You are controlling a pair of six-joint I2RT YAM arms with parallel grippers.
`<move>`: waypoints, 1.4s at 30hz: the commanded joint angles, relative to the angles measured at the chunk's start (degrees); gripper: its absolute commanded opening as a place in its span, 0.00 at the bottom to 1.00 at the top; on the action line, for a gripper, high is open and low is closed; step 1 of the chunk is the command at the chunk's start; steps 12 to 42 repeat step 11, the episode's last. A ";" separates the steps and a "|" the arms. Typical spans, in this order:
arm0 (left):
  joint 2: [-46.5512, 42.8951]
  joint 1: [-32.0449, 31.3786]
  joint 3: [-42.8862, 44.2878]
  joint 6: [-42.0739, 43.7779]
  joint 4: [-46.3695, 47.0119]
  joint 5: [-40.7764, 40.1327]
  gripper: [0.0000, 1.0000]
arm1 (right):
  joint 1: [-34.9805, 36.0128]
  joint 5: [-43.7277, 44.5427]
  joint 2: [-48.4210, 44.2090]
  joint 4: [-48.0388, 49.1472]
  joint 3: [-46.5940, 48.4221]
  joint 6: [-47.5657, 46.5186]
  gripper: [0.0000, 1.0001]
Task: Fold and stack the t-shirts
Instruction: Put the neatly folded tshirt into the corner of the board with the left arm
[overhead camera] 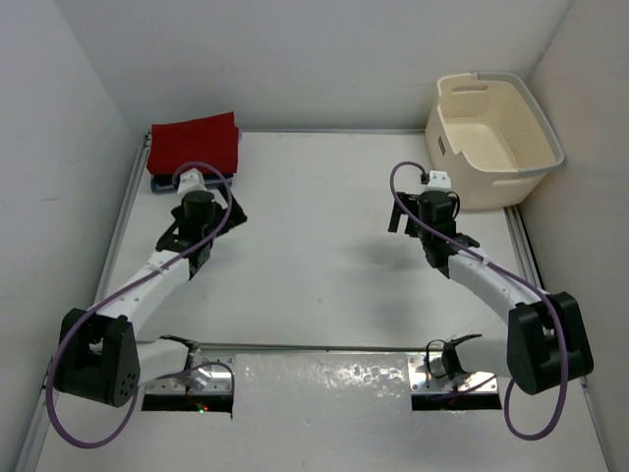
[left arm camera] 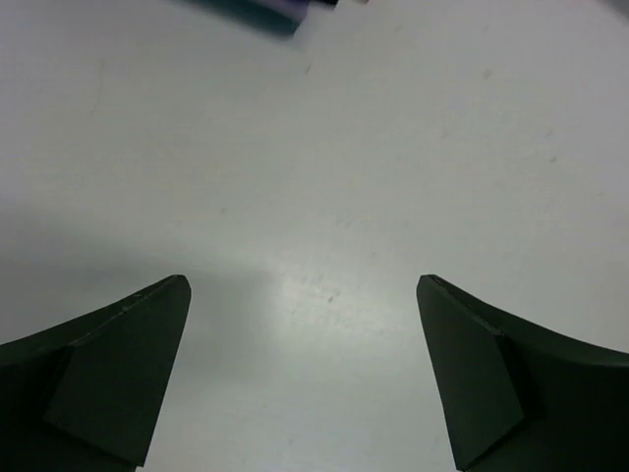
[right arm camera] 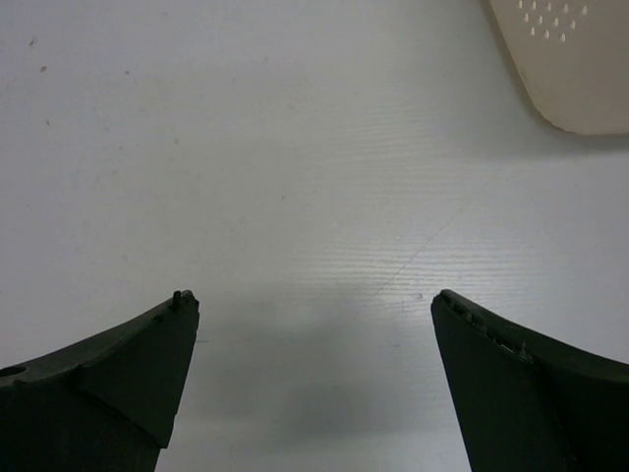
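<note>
Apparently the folding is almost at its end: the red shirt (overhead camera: 195, 143) lies folded flat on top of the stack (overhead camera: 162, 180), which sits ahead of the left gripper (left arm camera: 302, 282), a little beyond its fingertips and toward its left side. Under the red one only the dark edges of other shirts peep out, and in the left wrist view a blurred strip of teal and purple cloth shows at the far top, so the stack is near this gripper but not touching it. The left gripper hangs over the bare table (overhead camera: 324, 246) with its fingers spread wide and nothing between them. The right gripper (right arm camera: 314, 295) is also spread wide and holds nothing; it is well apart from the stack, with the table below it and the basket (overhead camera: 482, 167) just ahead and to its right. No shirt shows inside the basket, and no loose shirt lies on the table near either gripper, so I judge that the step in hand is the one after the last shirt is set down, with both arms free. If this is right, the next move calls for little: the left gripper must stay clear of the stack so that a finger does not drag the red shirt out of its fold, and both arms can draw toward their bases. How many shirts are in the stack I cannot tell from these views, so checking for an unfolded one is sensible.
</note>
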 commanded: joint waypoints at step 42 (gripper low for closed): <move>-4.40 -1.24 -3.27 -1.57 4.44 -5.61 1.00 | 0.12 2.60 0.05 1.12 -2.15 0.69 0.99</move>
